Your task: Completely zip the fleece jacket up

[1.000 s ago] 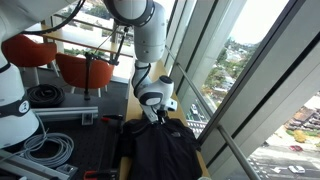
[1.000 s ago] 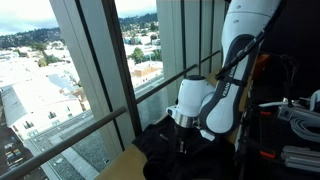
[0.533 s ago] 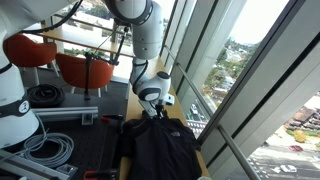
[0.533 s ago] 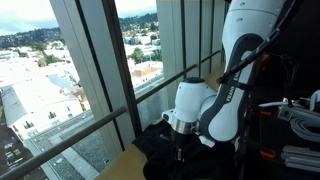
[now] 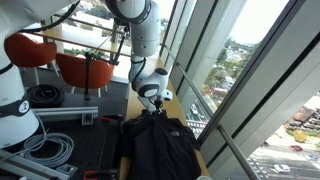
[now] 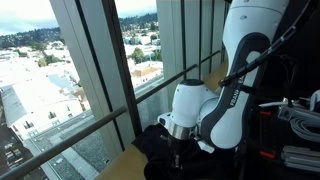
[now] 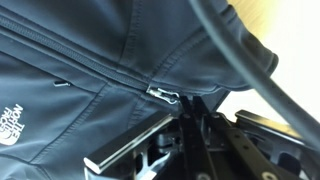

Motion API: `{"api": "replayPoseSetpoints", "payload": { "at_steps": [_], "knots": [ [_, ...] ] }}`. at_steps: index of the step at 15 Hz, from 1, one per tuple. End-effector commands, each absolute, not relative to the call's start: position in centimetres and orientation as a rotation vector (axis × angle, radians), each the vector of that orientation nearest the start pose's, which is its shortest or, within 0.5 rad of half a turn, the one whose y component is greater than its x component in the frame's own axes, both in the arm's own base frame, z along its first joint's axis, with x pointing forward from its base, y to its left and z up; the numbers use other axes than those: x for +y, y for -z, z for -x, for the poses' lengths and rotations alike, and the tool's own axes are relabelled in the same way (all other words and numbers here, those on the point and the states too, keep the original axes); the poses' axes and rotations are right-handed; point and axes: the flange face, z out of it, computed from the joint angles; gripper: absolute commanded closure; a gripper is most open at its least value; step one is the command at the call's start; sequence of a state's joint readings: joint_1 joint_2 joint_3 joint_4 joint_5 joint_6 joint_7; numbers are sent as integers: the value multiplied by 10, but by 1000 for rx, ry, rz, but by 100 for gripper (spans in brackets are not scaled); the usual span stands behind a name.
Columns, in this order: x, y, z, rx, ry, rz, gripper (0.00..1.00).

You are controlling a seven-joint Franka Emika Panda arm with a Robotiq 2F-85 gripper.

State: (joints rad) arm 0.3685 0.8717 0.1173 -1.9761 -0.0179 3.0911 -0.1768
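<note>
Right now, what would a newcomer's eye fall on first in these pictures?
The big white robot arm bends low over a black fleece jacket beside tall windows with a city view. In the wrist view, a silver zipper pull shines against the dark fabric, near the middle.

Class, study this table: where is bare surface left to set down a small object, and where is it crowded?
The table is bare beyond the collar of the fleece jacket, and in a thin strip between jacket and window. Crowded where the hand sits over the collar.
</note>
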Motion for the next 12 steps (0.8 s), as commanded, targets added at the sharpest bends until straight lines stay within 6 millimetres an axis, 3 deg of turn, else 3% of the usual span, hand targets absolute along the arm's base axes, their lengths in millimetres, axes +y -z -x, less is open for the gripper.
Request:
{"api": "replayPoseSetpoints", "payload": {
  "at_steps": [1,12],
  "knots": [
    [307,-56,-524,-954,385,2827,98],
    [324,-61,-519,-995,404,2804,98]
  ]
}}
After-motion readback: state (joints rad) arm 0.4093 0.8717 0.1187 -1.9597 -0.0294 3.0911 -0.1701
